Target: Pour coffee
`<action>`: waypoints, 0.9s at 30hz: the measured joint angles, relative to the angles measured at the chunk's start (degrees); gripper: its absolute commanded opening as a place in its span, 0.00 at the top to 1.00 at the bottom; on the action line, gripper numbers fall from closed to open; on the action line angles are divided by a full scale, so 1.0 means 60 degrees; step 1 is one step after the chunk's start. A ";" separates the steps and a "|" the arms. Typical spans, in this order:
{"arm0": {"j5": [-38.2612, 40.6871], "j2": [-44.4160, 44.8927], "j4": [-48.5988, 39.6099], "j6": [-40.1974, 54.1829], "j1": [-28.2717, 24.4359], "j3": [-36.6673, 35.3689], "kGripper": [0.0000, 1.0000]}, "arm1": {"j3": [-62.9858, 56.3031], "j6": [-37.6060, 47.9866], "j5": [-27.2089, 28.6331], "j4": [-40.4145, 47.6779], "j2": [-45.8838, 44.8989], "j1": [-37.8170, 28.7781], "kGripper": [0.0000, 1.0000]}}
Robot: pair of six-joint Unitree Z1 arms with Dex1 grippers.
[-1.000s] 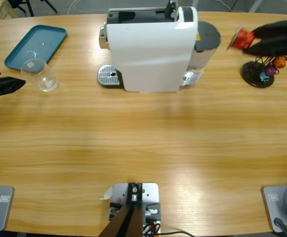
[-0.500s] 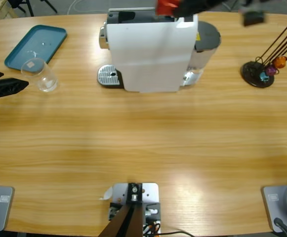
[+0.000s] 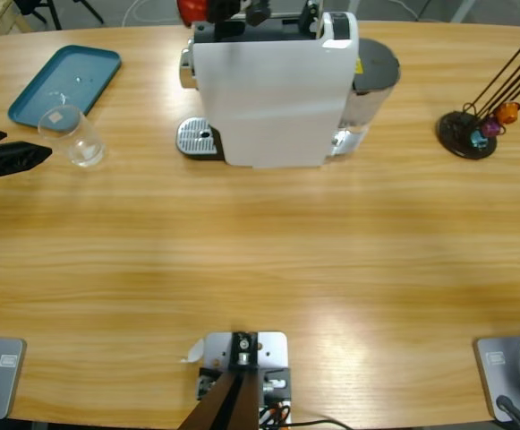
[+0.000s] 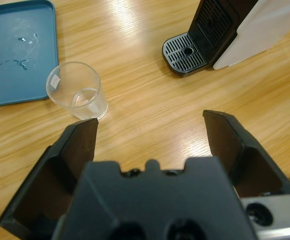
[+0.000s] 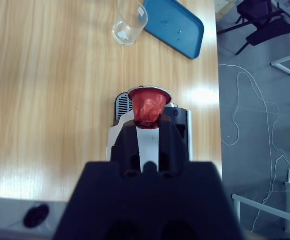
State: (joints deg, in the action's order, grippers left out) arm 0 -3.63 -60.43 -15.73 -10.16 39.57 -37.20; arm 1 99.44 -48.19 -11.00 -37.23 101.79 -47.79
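I see no coffee yet; my right tool (image 5: 145,125) pinches the light, crushable red capsule (image 5: 149,106) by its body above the white machine (image 3: 273,90), while my left tool (image 4: 149,137) gapes empty near the fragile, slippery clear cup (image 4: 77,97) on the tabletop (image 3: 260,260).

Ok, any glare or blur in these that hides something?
High view: a pale sheen on the table hides nothing; the right gripper and red capsule are cut off by the top edge. Left wrist view: bright streaks near the cup, which stays clear. Right wrist view: one glare patch beside the machine.
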 measured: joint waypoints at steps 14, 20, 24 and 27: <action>0.0000 -0.0031 0.0000 0.0001 0.0000 0.0000 0.10 | 0.0370 -0.0352 0.0441 -0.0001 0.0717 0.0498 1.00; 0.0000 -0.0101 0.0000 0.0002 0.0000 0.0000 0.10 | 0.0370 -0.0412 0.0465 0.0000 0.0837 0.0578 1.00; 0.0000 -0.0104 0.0000 0.0002 0.0000 0.0000 0.10 | 0.0370 -0.0431 0.0466 0.0000 0.0934 0.0582 1.00; 0.0000 -0.0104 0.0000 0.0002 0.0000 0.0000 0.10 | 0.0372 -0.0431 0.0465 -0.0001 0.1032 0.0582 1.00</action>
State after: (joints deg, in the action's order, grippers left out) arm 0 -3.63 -61.06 -15.73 -10.14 39.57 -37.20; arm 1 101.67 -50.78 -8.21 -37.23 107.97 -44.29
